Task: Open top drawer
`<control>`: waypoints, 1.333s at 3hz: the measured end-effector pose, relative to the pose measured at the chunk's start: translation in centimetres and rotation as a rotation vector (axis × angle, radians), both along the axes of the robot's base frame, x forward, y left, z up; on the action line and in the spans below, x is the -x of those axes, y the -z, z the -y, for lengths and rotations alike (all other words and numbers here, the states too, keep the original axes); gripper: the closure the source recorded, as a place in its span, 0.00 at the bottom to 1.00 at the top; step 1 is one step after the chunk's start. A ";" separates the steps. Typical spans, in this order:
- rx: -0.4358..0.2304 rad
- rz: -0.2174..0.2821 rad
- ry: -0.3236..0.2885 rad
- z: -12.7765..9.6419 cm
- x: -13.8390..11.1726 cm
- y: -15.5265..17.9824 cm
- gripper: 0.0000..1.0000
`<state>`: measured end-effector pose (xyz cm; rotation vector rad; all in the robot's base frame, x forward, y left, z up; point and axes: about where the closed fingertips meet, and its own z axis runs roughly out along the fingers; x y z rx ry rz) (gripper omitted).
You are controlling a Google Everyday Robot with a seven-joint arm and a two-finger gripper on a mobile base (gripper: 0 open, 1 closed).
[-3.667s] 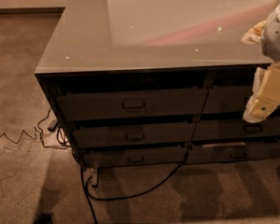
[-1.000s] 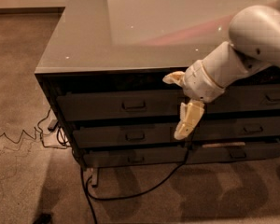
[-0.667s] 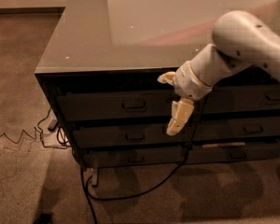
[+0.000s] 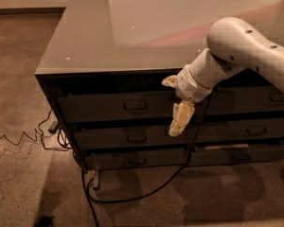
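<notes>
Shiny grey bench [image 4: 85, 37], dark drawers below: I go for the top one.
My cream-coloured gripper [image 4: 179, 113] hangs under the bench's front edge, before the right end of the wide dark-grey top drawer [image 4: 94, 109], which is shut. Its small rectangular pull handle [image 4: 136, 107] lies sideways, left of the gripper. The gripper is spread.

top drawer [image 4: 99, 109]: dark grey, shut, uppermost row, left | claw [image 4: 176, 102]: at its right end
</notes>
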<state>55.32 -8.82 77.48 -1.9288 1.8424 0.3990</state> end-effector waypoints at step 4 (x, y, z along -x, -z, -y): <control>0.209 0.058 0.124 4.6 -6.1 5.9 0.00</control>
